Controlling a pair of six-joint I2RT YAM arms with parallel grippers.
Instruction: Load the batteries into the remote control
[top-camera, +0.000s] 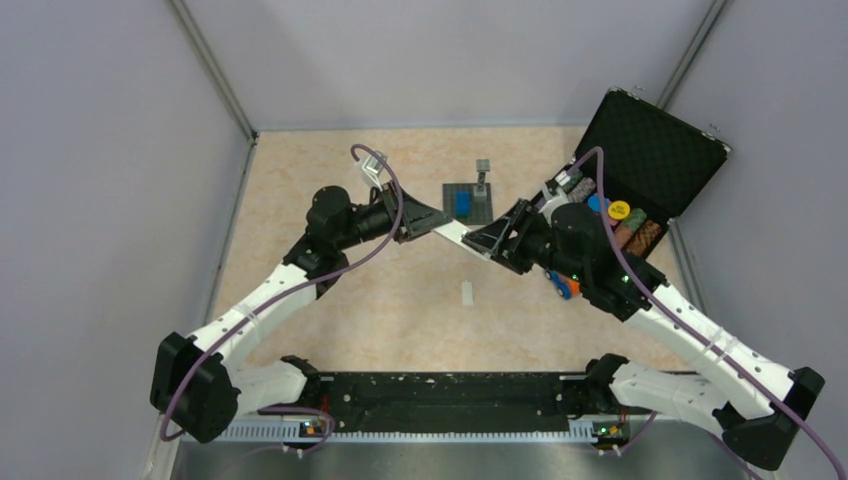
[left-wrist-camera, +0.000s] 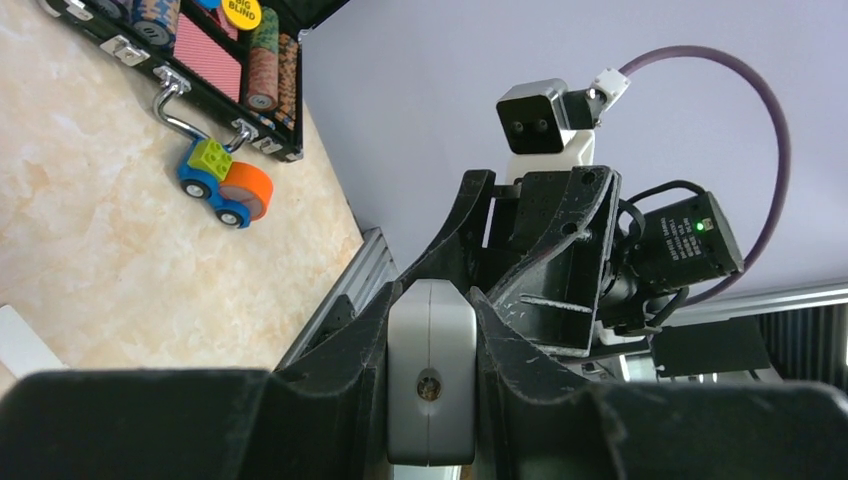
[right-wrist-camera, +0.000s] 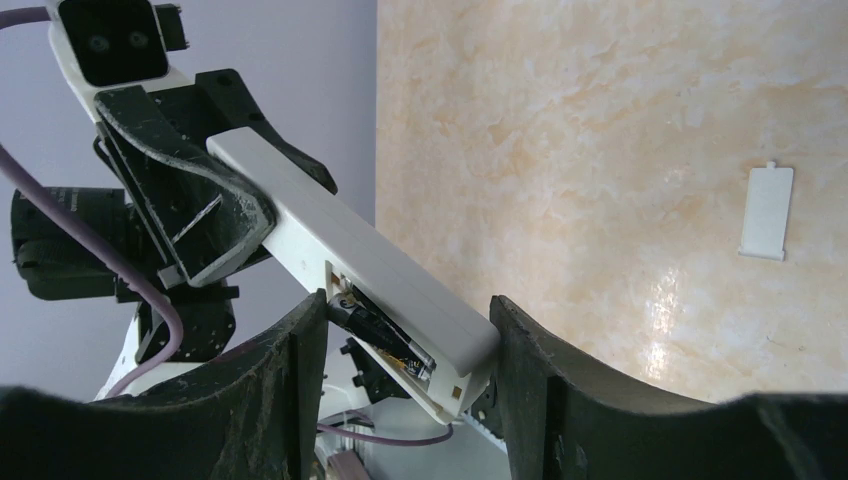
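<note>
The white remote control (top-camera: 455, 232) is held in the air between both grippers, above the middle of the table. My left gripper (top-camera: 425, 222) is shut on one end of it; in the left wrist view that end (left-wrist-camera: 430, 385) sits tight between the fingers. In the right wrist view the remote (right-wrist-camera: 350, 245) runs down from the left gripper, its dark recess facing my right gripper (right-wrist-camera: 405, 400). A dark battery (right-wrist-camera: 380, 335) lies tilted, partly in the recess. The right jaws are wide apart and straddle the remote's end; the left finger (right-wrist-camera: 300, 380) touches the battery's tip. A second battery does not show.
The white battery cover (top-camera: 467, 292) lies flat on the table below the remote, also in the right wrist view (right-wrist-camera: 767, 212). A grey baseplate with a blue block (top-camera: 468, 203) stands behind. An open black case of poker chips (top-camera: 650, 160) and a toy car (top-camera: 562, 285) are at the right.
</note>
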